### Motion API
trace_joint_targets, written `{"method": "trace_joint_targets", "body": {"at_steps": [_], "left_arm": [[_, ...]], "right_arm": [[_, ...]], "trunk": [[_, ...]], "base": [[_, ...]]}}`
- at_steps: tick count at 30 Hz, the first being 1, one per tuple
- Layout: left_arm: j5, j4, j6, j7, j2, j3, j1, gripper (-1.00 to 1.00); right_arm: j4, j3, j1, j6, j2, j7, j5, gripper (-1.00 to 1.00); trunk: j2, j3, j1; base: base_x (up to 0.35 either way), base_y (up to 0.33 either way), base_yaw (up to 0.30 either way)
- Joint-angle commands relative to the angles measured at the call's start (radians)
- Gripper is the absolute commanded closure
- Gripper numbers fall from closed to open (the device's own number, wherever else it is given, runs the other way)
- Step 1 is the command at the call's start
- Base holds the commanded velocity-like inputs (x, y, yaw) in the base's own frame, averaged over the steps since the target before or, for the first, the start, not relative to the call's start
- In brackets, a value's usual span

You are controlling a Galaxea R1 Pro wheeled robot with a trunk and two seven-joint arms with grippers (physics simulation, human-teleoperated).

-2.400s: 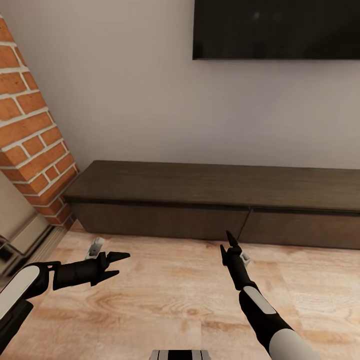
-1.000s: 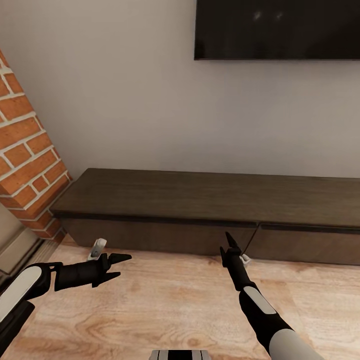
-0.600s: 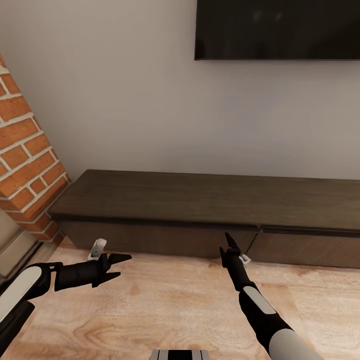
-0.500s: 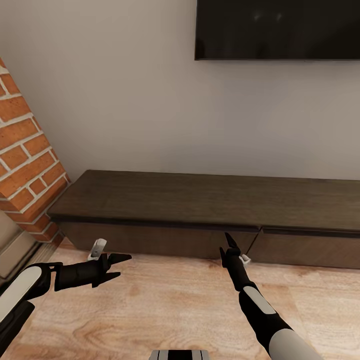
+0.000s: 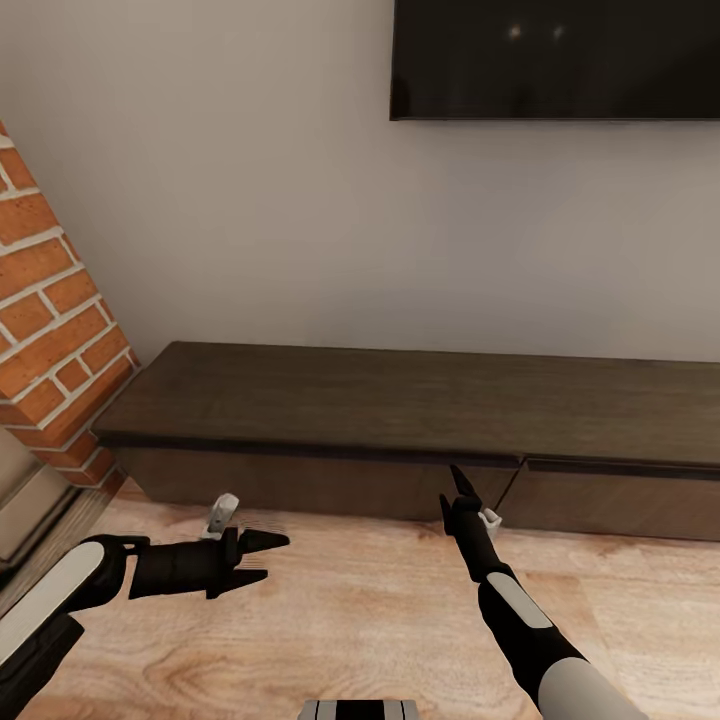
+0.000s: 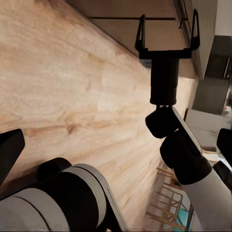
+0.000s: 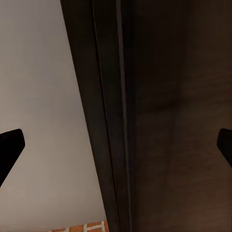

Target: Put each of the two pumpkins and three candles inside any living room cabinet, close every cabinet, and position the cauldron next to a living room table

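before the closed cabinet (image 5: 400,420), both claws gape, empty.

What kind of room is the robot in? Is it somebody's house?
Most likely a living room in a house. A big dark screen hangs on the wall above a long, low dark-brown cabinet, a brick fireplace edge stands to the left, and the floor is light wood planks.

Black left gripper (image 5: 262,558) with fingers spread apart, pointing sideways, black right gripper (image 5: 458,488) pointing forward, fingers apart too
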Motion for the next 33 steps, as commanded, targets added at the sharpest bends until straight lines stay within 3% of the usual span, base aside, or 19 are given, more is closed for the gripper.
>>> {"method": "trace_joint_targets", "body": {"at_steps": [1,15,33], "left_arm": [[0.016,-0.002,0.0,0.01,0.005,-0.007,-0.001,-1.0],[0.024,-0.004,0.0,0.01,0.011,-0.017,-0.001,-1.0],[0.025,-0.003,0.0,0.01,0.011,-0.01,-0.001,-1.0]], "right_arm": [[0.001,0.002,-0.001,0.006,0.0,0.004,-0.011,-1.0],[0.001,0.002,-0.001,0.006,0.0,0.004,-0.011,-1.0],[0.002,0.002,-0.001,0.006,0.0,0.004,-0.01,-1.0]], "trunk": [[0.0,-0.001,0.0],[0.0,-0.001,0.0],[0.0,-0.001,0.0]], "base": [[0.0,0.0,0.0],[0.103,0.0,0.0],[0.007,-0.009,0.0]]}}
